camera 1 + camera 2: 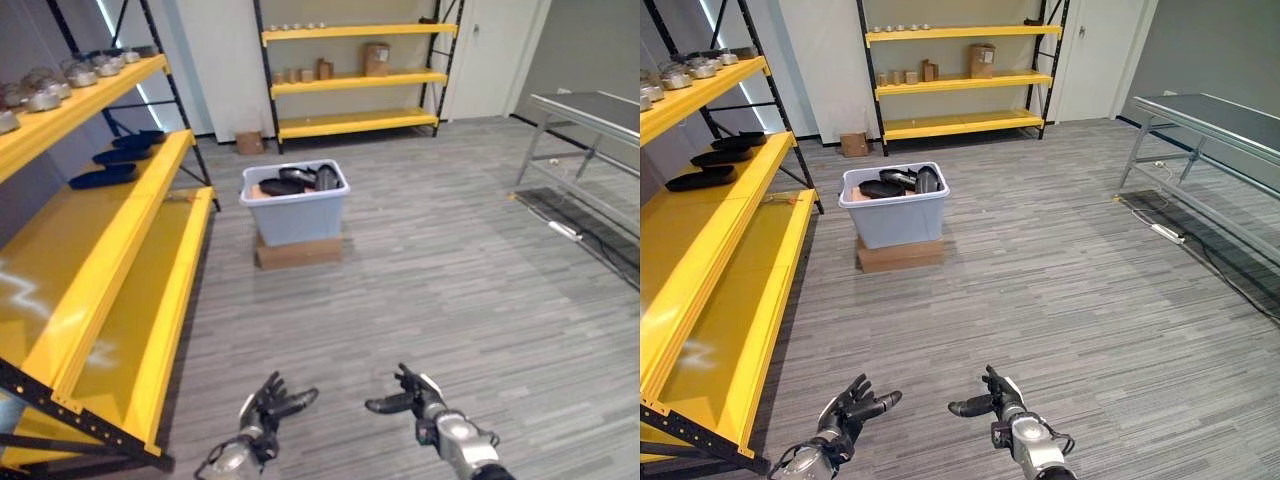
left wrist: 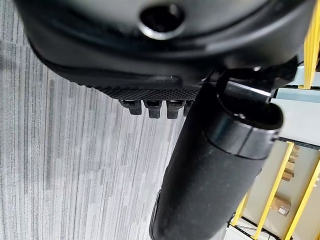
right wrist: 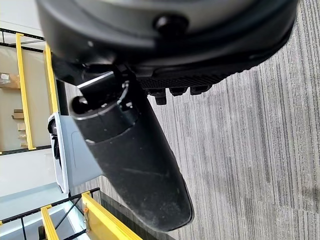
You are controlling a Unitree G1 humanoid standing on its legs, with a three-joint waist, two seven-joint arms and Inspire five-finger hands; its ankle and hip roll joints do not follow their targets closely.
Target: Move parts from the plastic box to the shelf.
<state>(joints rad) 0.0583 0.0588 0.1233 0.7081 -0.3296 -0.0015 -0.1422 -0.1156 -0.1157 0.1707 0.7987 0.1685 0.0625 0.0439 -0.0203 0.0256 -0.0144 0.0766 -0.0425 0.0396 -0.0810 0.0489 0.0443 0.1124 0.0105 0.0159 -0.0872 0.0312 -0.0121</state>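
A pale grey plastic box [image 1: 296, 213] stands on a flat cardboard box [image 1: 299, 251] on the floor ahead, holding several dark round parts [image 1: 298, 181]. Along my left runs a yellow shelf [image 1: 110, 260] with dark blue dishes [image 1: 115, 166] on its middle level and metal parts [image 1: 60, 82] on the top level. My left hand [image 1: 266, 405] and right hand [image 1: 412, 395] hover high over the floor, far short of the box, both open with fingers spread and holding nothing. The right wrist view shows the box [image 3: 70, 152] past the thumb.
A second yellow shelf [image 1: 352, 75] with small boxes stands against the far wall, a small carton [image 1: 250, 143] beside it. A metal table [image 1: 590, 130] lines the right side, with a power strip [image 1: 563, 230] beneath. Grey plank floor [image 1: 420, 290] lies open between me and the box.
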